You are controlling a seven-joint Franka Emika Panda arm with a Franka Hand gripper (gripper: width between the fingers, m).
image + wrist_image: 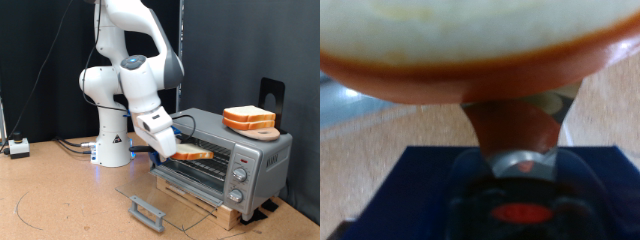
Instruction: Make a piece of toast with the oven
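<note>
The silver-grey toaster oven point(235, 150) stands at the exterior view's right, its glass door point(165, 200) folded down flat with the grey bar handle point(148, 212) at the front. My gripper point(168, 148) is shut on the handle of a spatula that carries the piece of toast point(190, 154) and holds it flat at the oven's open mouth, just above the wire rack point(195, 168). In the wrist view the toast point(470, 50) fills the upper half, pale face and orange crust, with the spatula's blade under it.
A stack of matching bread slices point(249, 118) lies on a wooden board on top of the oven. Two round knobs point(240, 172) are on the oven's right front. The robot base point(112, 145) stands behind, and a small white box point(17, 147) sits at the far left.
</note>
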